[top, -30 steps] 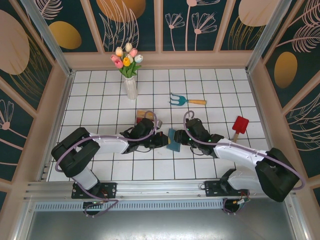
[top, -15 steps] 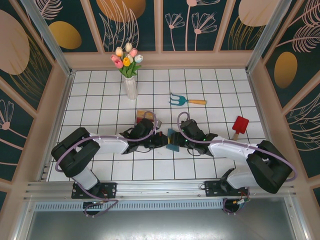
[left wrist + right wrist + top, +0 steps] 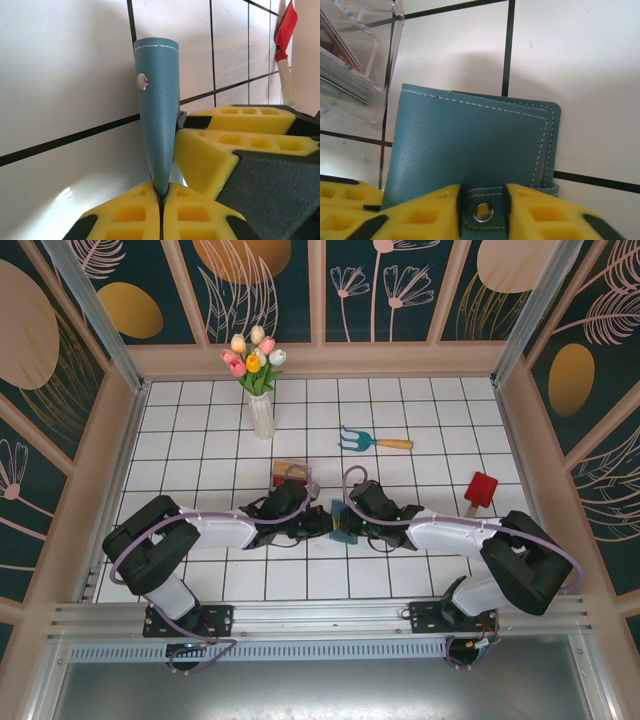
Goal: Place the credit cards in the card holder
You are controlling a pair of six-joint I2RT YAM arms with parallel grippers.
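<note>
Left wrist view shows the left gripper [image 3: 161, 194] squeezed shut on the folded edge of the closed blue card holder [image 3: 156, 125]. That is why the holder stands up off the white tiled table [image 3: 65, 75]. It looks like a way to keep the holder still for opening, so the pocket inside can take a card.

Right wrist view shows the right gripper [image 3: 481, 196] with a yellow pad on each side of the little strap that has the silver snap [image 3: 482, 212]. The pads are close to the strap, but it is hard to tell if they pinch it or just sit beside it. The holder is in the middle of the table, between the two arms.

The credit cards [image 3: 342, 75] are stacked in a clear tray [image 3: 387, 35] just beside the holder. No card can be seen in the holder yet. One arm likely keeps the holder steady so the other can spread it. A card must then come out of the tray, and thin cards are slippy to grab.
</note>
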